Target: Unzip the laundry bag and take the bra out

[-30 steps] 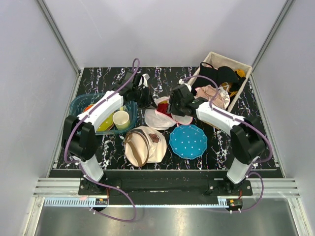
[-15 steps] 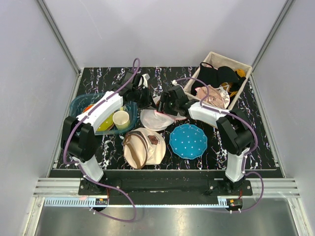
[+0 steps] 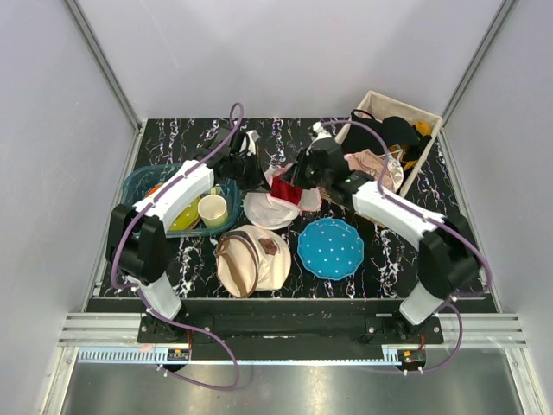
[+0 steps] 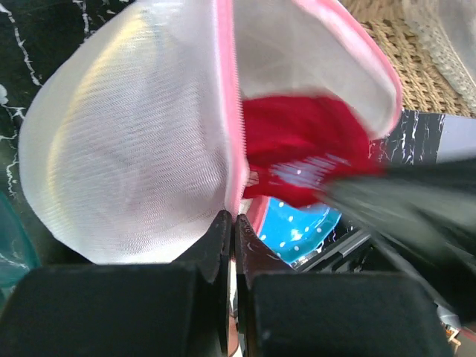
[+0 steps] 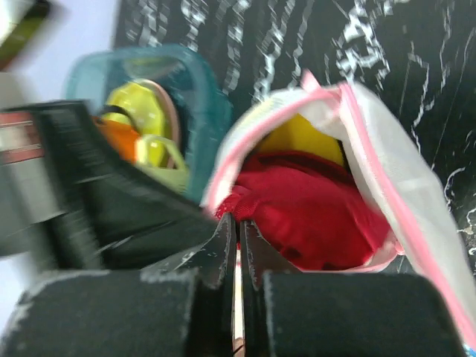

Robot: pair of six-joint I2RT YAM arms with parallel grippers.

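Where the left gripper (image 4: pixel 232 220) pinches its pink zipper rim, the laundry bag (image 4: pixel 126 149) gapes open just ahead of the fingers: fine white mesh, domed and soft. Opposite, the right gripper (image 5: pixel 238 223), jaws clamped together, grips a fold of the bra (image 5: pixel 312 216), red bunched fabric bulging from the mouth.

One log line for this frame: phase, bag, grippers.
phase: extraction | laundry bag: unzipped | left gripper: shut on bag rim | right gripper: shut on red bra, at opening

Bra (image 3: pixel 284 188) in laundry bag (image 3: pixel 262 210); plate (image 3: pixel 330 248) nearer, on its right.
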